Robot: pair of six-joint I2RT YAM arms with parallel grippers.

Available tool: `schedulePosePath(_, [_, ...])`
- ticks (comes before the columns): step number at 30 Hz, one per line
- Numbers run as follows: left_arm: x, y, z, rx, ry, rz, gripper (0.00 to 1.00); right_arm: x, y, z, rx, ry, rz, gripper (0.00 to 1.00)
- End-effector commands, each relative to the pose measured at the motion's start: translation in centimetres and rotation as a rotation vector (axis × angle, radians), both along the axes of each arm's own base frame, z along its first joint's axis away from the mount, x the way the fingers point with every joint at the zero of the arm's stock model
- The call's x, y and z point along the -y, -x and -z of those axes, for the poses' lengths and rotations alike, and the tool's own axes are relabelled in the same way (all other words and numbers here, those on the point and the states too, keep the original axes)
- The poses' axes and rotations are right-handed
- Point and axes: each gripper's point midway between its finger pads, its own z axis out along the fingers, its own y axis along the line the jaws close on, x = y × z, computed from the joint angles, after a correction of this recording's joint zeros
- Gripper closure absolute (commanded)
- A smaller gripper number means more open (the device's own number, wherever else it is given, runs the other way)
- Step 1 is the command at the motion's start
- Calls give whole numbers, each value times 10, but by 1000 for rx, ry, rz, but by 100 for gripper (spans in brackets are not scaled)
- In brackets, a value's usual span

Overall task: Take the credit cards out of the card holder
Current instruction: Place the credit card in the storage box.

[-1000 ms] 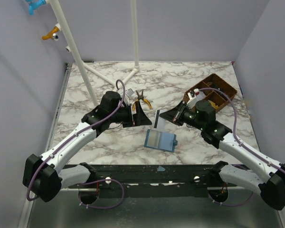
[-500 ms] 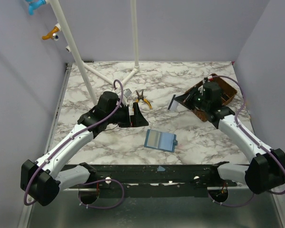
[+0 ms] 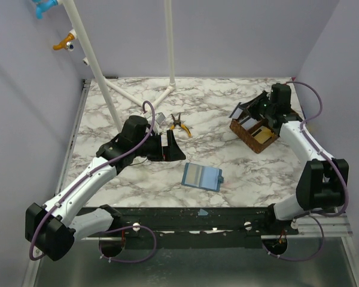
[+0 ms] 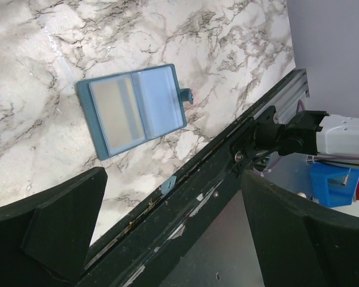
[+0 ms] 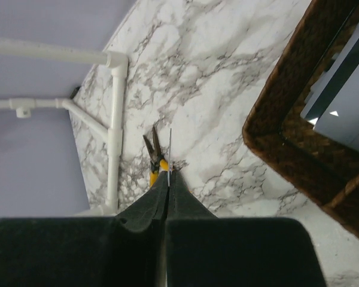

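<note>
Near the front of the table (image 3: 125, 101), the card holder (image 3: 201, 176) lies open, light and floppy, best pinned by its rim, while my left hand (image 3: 171, 145) gapes empty and my right hand (image 3: 242, 112) pinches a card (image 3: 234, 111).

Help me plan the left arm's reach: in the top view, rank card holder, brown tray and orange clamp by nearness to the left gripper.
1. card holder, near-right of the left gripper.
2. brown tray, far right.
3. orange clamp, back-left pole.
</note>
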Motion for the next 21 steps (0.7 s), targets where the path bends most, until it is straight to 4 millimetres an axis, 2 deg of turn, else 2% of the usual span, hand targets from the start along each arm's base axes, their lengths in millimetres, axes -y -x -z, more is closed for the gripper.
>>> schedulePosePath(1, [-2, -2, -14, 49, 12, 2, 1, 22, -22, 2, -20, 56, 46, 99])
schedulePosePath(12, [-4, -1, -14, 46, 7, 2, 2, 49, -58, 17, -77, 138, 121, 99])
schedulePosePath(17, [-6, 0, -14, 46, 3, -4, 1, 56, -63, 32, -130, 173, 146, 99])
schedulePosePath(21, [-7, 1, -13, 42, -3, -6, 2, 64, -57, 44, -176, 205, 180, 99])
